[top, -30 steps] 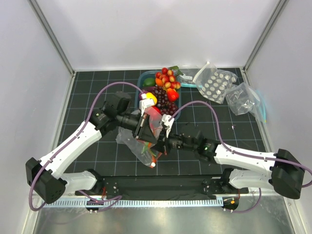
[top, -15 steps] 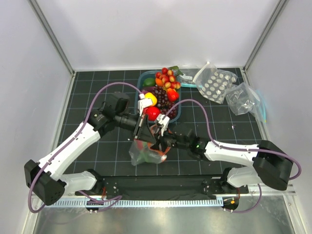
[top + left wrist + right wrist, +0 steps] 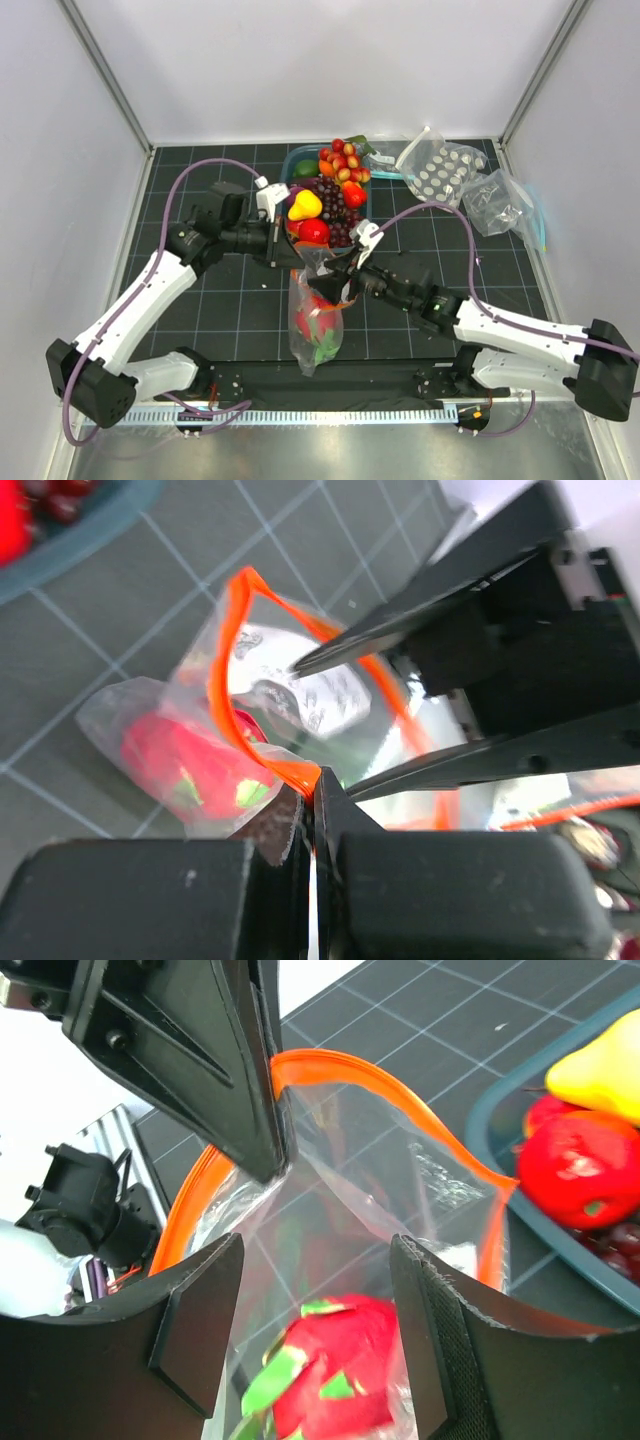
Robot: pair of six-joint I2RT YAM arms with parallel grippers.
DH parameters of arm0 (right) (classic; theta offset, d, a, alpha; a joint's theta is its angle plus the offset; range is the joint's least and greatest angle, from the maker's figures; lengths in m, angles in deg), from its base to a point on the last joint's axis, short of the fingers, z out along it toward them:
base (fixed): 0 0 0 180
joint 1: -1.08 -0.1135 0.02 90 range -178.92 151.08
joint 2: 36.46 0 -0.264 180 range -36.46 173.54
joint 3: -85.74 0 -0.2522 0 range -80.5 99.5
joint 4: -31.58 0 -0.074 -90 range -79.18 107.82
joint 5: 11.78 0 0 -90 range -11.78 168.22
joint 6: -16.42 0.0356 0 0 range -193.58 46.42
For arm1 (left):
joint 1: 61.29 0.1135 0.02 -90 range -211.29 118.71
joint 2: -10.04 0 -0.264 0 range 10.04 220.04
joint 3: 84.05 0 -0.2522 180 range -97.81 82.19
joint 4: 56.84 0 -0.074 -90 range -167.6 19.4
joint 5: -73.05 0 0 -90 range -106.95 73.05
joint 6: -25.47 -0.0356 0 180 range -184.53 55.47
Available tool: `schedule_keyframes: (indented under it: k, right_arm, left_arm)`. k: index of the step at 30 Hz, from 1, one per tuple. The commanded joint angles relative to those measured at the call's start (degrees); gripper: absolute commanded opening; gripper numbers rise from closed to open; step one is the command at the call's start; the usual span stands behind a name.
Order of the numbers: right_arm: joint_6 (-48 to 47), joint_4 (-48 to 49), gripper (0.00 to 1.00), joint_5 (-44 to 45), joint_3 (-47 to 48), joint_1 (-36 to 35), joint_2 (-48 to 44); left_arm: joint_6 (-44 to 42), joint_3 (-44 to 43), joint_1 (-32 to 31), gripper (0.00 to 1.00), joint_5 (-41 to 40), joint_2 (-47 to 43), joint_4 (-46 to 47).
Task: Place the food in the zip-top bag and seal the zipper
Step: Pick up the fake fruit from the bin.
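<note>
Zip-top bag (image 3: pixel 317 325): clear pouch, lower centre of the top view, hanging mouth-up between both arms. Contents: pink fruit with green leaves (image 3: pixel 335 1380). Zipper (image 3: pixel 225 670): orange-red, unsealed, mouth gaping. Left gripper (image 3: pixel 313 785): clenched on the zipper strip. Right gripper (image 3: pixel 317 1248): jaws released, spread at the bag mouth. Other food (image 3: pixel 330 195): teal tray (image 3: pixel 90 535), upper centre.

No writing can be read anywhere. The one printed thing is a white label (image 3: pixel 318 693) on the clear bag (image 3: pixel 140 708), near the middle of the left wrist view (dark marks show on it, but too blurred and crumpled to make out).
</note>
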Motion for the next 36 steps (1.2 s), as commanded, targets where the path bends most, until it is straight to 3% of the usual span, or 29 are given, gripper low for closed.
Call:
schedule_keyframes:
  k: [1, 9, 19, 20, 21, 23, 27, 36]
  right_arm:
    - [-1.02, -3.17, 0.68, 4.50, 0.87, -0.40, -3.29]
    - [-0.23, -11.34, 0.70, 12.58, 2.89, -0.40, -8.92]
    - [-0.15, -20.30, 0.75, 32.87, 5.87, -0.23, -8.41]
    - [0.55, -22.75, 0.75, 36.55, 7.53, -0.14, -7.53]
    - [0.82, -24.08, 0.68, 37.98, 8.59, 0.21, -5.00]
    - [1.52, -28.12, 0.63, 38.69, 12.27, 1.08, -2.52]
    - [2.67, -31.03, 0.63, 37.65, 16.42, 2.49, 2.58]
    - [5.66, -28.49, 0.66, 26.75, 21.61, 9.17, 10.22]
  left_arm:
    - [-0.63, 0.07, 0.52, 0.00, -6.31, -3.10, 1.07]
    - [-1.86, -0.02, 0.52, 0.00, -13.16, -6.18, -0.25]
    - [-0.02, 1.21, 1.39, 0.00, -25.03, -8.03, -2.18]
    - [0.07, 1.21, 1.57, 0.00, -27.48, -8.03, -2.71]
    - [0.16, 1.30, 1.75, 0.00, -29.33, -7.94, -3.06]
    - [-0.01, 1.39, 2.36, 0.00, -35.02, -7.77, -4.11]
    - [-0.55, 1.65, 2.71, 0.00, -34.53, -8.55, -4.30]
    - [0.07, 2.09, 2.98, 0.00, -40.76, -12.33, -4.21]
